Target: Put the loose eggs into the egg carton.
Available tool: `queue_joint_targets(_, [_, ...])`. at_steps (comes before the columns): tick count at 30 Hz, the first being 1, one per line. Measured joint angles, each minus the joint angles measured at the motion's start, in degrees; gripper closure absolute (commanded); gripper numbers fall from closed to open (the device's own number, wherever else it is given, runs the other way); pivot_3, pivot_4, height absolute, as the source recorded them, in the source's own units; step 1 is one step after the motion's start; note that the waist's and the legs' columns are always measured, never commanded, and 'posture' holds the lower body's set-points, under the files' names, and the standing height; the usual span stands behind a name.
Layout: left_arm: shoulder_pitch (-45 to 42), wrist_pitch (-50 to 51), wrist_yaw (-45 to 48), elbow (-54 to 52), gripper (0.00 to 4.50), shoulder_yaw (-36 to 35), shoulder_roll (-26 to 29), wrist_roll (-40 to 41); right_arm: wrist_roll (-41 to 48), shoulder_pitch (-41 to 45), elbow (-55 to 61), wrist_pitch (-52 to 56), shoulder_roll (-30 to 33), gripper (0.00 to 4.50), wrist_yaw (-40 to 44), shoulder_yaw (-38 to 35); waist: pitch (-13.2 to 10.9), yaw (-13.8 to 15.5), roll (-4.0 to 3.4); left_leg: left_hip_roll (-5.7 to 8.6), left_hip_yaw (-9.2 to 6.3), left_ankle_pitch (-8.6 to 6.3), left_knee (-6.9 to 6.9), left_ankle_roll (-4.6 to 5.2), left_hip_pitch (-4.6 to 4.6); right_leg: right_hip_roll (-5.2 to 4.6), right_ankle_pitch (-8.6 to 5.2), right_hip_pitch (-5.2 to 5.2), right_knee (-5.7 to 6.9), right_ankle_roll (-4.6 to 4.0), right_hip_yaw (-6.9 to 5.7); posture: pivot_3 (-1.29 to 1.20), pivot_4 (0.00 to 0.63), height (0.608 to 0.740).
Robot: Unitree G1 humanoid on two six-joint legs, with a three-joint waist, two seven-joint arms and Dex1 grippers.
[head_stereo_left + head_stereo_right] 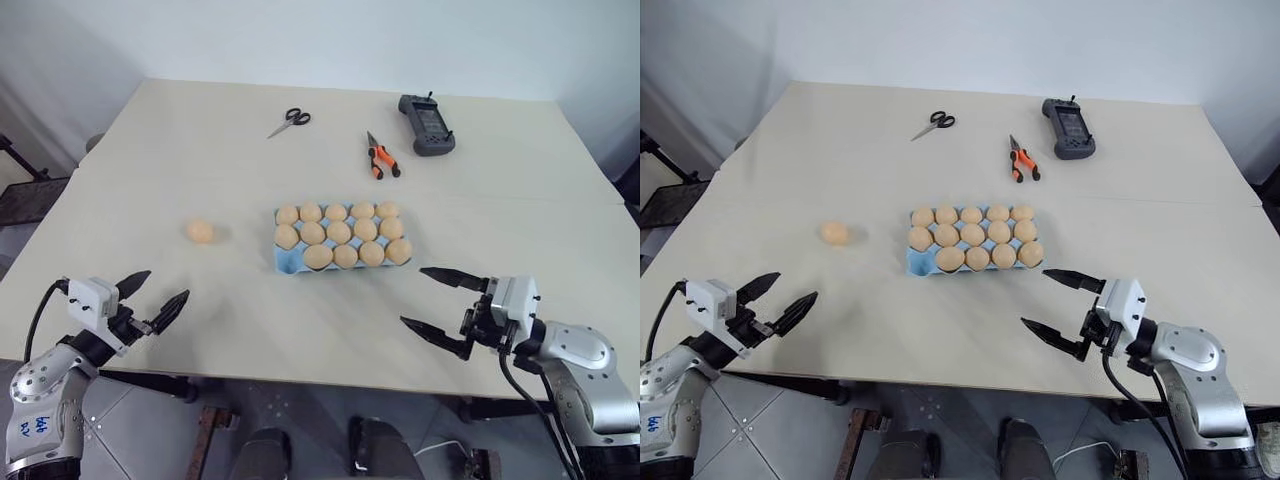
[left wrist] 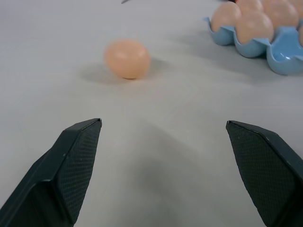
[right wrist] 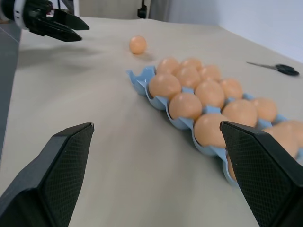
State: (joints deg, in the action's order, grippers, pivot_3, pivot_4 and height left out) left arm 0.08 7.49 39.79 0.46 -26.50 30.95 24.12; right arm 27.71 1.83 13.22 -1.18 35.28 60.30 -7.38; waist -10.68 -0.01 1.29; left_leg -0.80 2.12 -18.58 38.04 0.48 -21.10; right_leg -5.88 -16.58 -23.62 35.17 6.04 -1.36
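Loose egg (image 1: 200, 231): one remains on the bare desk (image 1: 180, 160), well to the left of the egg carton, lying on its side; likely the last to be collected.

Left claw (image 1: 152, 297): wide, empty, low near the desk's front edge, left of and nearer than the carton; it points toward the loose egg, which fits a lining-up for the pick.

Left wrist view: the loose egg (image 2: 127, 58) sits ahead between the two black fingers (image 2: 71, 165), apart from them; the carton's empty corner cup (image 2: 286, 52) shows bare blue, which is plain to see from the head views too.

Egg carton (image 1: 283, 262): light blue, mid-desk, every cup filled except the front-left corner, where the last egg should go.

Scissors (image 1: 289, 121), orange-handled pliers (image 1: 381, 158), dark handheld controller (image 1: 426, 125): beyond the carton, well apart from it, out of the way.

Right claw (image 1: 440, 305): wide, empty, in front of and right of the carton, pointing toward it; apparently waiting.

Right wrist view: the carton (image 3: 142, 78) seen lengthwise with the left claw (image 3: 71, 29) beyond it, side-on.
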Motion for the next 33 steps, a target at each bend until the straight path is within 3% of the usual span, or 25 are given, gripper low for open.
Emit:
queue_joint_targets(4, [-10.3,0.9,-4.1,3.2,0.01,2.8,-0.1,-1.3,0.1,2.6,-0.1,0.3,0.0,0.00,0.2,0.8,0.0,0.2,0.00,0.04,0.03,0.10,0.05,0.02,0.00,-0.02,0.16,0.05,-0.02,-0.01,-0.10,0.00,0.150,0.740])
queue_joint_targets(10, [-27.5,-0.2,-9.4,18.5,0.01,9.6,-0.2,-8.3,0.2,4.4,0.0,1.6,-0.2,0.00,0.2,2.4,0.0,-0.1,0.00,0.02,0.28,0.11,0.06,-0.06,0.00,0.01,0.27,-0.03,0.10,0.11,-1.01,0.00,0.150,0.740])
queue_joint_targets(20, [-33.9,-1.1,-13.9,32.2,0.01,13.6,-3.1,-12.8,0.2,4.3,1.0,2.9,-0.8,0.00,-1.5,2.6,0.0,0.1,0.01,0.02,0.75,0.05,0.14,-0.06,-0.10,-0.20,0.34,-0.15,0.28,0.23,-2.02,0.00,0.150,0.740])
queue_joint_targets(24, [-33.9,0.0,-13.2,32.3,0.86,14.0,-3.2,-12.8,0.2,4.4,1.1,3.0,-0.9,0.00,-2.2,2.6,0.0,0.2,0.01,0.08,0.85,0.02,0.23,0.00,-0.09,-0.61,0.35,-0.13,0.28,0.25,-2.44,0.00,0.150,0.740])
queue_joint_targets(28, [-33.9,-0.1,-13.0,32.3,2.10,14.0,-3.2,-12.8,0.2,4.4,1.1,3.4,-0.9,0.00,-2.5,2.6,0.0,0.1,0.01,0.07,0.86,0.02,0.24,-0.01,-0.07,-0.65,0.35,-0.13,0.30,0.25,-2.50,0.00,0.150,0.740])
queue_joint_targets(33, [-33.1,-1.3,-7.5,30.8,2.23,14.0,-3.1,-11.1,0.2,4.8,1.1,3.6,-1.1,0.00,-2.5,2.7,0.0,0.1,0.01,0.07,0.86,0.02,0.23,-0.01,-0.08,-0.64,0.35,-0.13,0.29,0.25,-2.54,0.00,0.150,0.740])
